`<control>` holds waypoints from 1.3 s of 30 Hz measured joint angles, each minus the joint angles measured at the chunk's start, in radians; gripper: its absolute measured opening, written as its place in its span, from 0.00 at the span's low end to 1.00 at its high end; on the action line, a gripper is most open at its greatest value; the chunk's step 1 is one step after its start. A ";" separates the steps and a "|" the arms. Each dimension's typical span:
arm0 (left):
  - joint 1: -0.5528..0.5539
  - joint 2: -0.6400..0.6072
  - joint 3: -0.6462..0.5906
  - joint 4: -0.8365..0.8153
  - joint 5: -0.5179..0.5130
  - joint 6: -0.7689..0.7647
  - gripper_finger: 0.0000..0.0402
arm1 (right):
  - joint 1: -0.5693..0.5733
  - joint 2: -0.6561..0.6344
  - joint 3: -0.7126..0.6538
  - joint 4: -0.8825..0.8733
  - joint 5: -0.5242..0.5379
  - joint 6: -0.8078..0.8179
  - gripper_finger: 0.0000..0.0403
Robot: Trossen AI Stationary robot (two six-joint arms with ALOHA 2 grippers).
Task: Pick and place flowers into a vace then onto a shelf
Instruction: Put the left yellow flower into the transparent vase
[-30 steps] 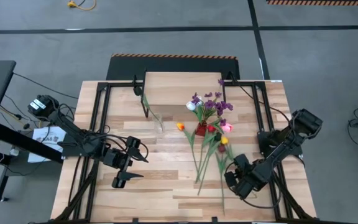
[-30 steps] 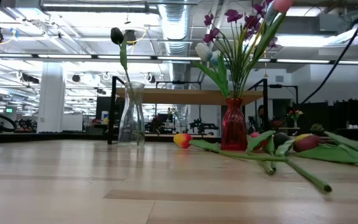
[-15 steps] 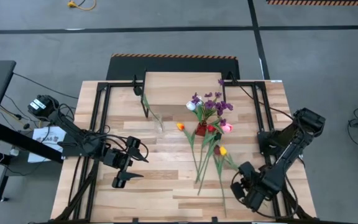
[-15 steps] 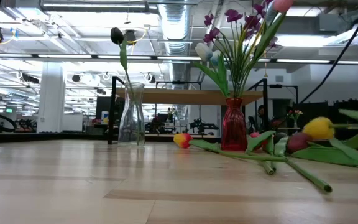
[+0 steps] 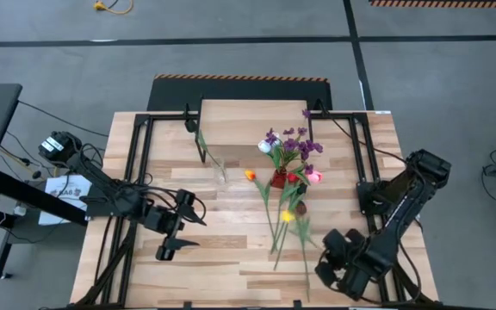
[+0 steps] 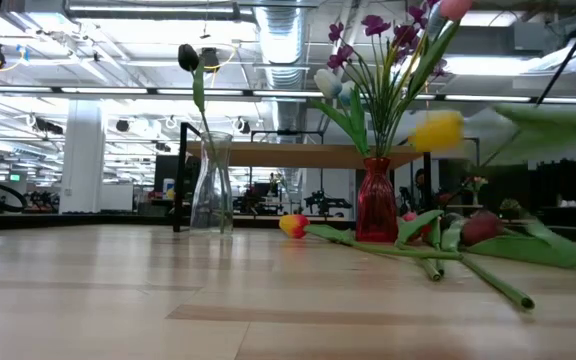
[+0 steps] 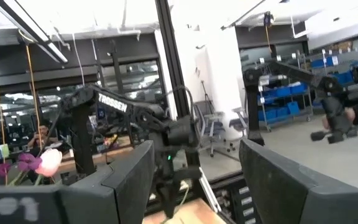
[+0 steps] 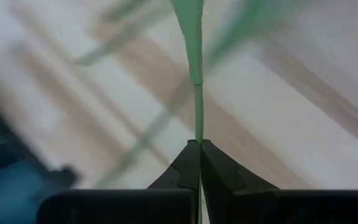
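A grey concrete floor [image 5: 231, 52] is seen around the table; a striped edge [image 5: 239, 78] lies at twelve o'clock, ceiling lights [image 6: 118, 90] overhead.

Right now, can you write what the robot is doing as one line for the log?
right hand: shut on yellow tulip stem, lifted off table | left hand: open, waiting left side | red vase: holds flowers

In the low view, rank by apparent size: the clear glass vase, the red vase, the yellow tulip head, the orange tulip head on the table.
1. Clear glass vase, the largest.
2. Red vase, a bit shorter and narrower.
3. Yellow tulip head, though blurred and maybe nearer the camera, so unsure.
4. Orange tulip head, the smallest.
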 joint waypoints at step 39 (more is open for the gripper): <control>0.083 0.000 0.000 0.003 -0.089 -0.099 0.56 | -0.564 0.149 0.013 1.483 -0.130 -1.684 0.00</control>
